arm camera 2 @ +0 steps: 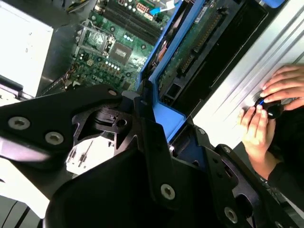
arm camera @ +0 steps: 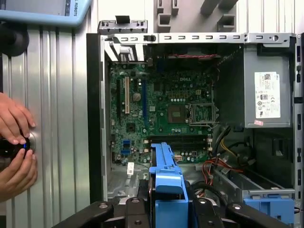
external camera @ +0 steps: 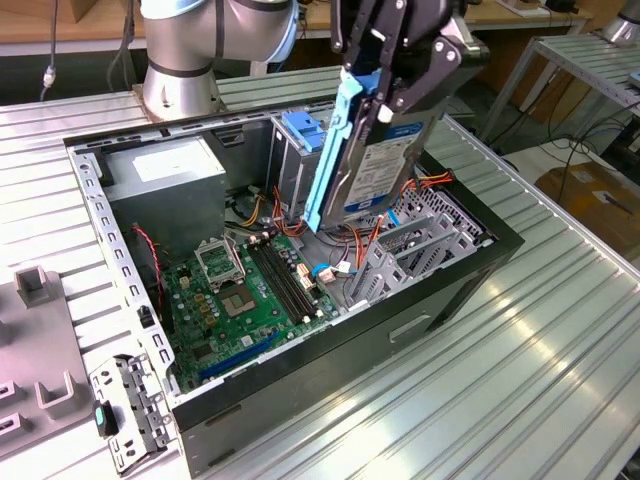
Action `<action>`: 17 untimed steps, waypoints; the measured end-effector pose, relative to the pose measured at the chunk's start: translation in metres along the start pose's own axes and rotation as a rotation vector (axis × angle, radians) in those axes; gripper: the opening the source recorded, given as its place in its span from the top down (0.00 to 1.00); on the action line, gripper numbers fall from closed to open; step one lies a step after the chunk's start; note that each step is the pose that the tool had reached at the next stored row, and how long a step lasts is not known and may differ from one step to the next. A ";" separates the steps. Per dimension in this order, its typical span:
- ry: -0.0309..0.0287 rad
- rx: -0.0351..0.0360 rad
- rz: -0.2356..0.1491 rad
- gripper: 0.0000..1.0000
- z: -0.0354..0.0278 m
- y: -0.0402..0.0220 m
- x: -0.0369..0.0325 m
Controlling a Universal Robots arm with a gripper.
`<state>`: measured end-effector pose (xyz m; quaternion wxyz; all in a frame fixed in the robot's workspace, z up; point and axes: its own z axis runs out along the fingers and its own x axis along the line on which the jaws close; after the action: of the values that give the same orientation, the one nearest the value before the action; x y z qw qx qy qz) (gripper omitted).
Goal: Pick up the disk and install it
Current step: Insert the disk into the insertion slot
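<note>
Between the pinching jaws of the gripper [external camera: 398, 72], the disk [external camera: 372, 175] hangs on edge, slightly tilted, above the open computer case [external camera: 330, 365]. Just beneath it lie loose orange wires [external camera: 372, 238], with the drive cage [external camera: 298, 160] beside. Lowered off-line, I judge, its blue rail [external camera: 335, 140] could snag those wires or strike the cage's edge and twist in the grip.

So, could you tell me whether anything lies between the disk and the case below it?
Yes: orange and red cables loop right under the lower end of the disk, held tilted by the gripper.
</note>
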<state>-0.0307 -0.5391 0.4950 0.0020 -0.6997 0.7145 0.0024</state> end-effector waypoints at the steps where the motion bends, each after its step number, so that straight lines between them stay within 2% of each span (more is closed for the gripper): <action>1: -0.0001 0.0000 0.000 0.63 0.0003 -0.0038 0.0001; 3: -0.0002 0.0001 0.000 0.63 0.0013 -0.0170 0.0003; 6: 0.0001 0.0000 0.000 0.63 0.0021 -0.0328 0.0001; 8: 0.0003 -0.0001 0.000 0.63 0.0022 -0.0349 0.0001; 17: 0.0000 0.0000 0.000 0.63 0.0023 -0.0352 0.0001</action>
<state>0.0045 -0.5399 0.4927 0.0021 -0.6997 0.7145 0.0024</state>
